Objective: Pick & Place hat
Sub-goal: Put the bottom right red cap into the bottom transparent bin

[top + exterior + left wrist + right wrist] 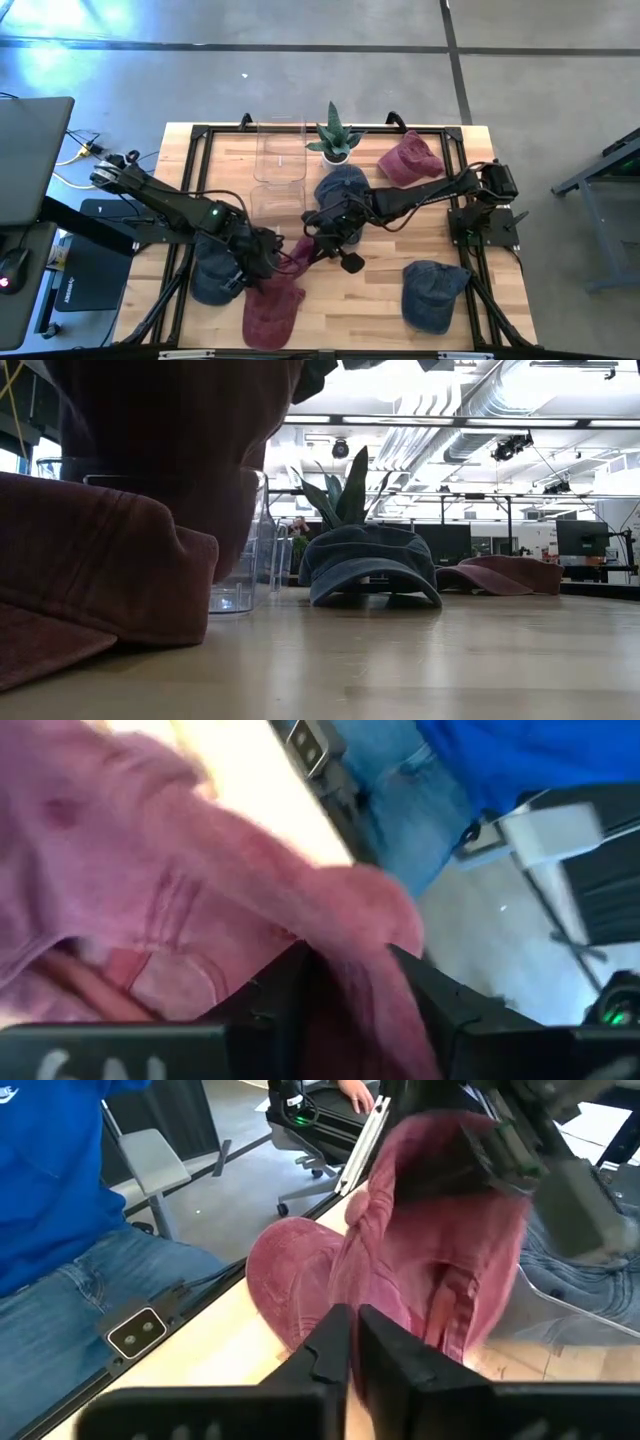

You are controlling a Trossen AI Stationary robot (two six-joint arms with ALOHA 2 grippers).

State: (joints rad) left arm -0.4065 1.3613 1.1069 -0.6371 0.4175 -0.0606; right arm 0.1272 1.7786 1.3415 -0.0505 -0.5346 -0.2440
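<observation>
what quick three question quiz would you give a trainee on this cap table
1. True or false: the raised maroon cap sits between the jaws of the left arm.
2. In the high view, how many blue caps lie on the table?
3. What stands right beside the clear container? A) a potted plant B) a mug C) a bottle

Key: 1 true; 2 three; 3 A.
</observation>
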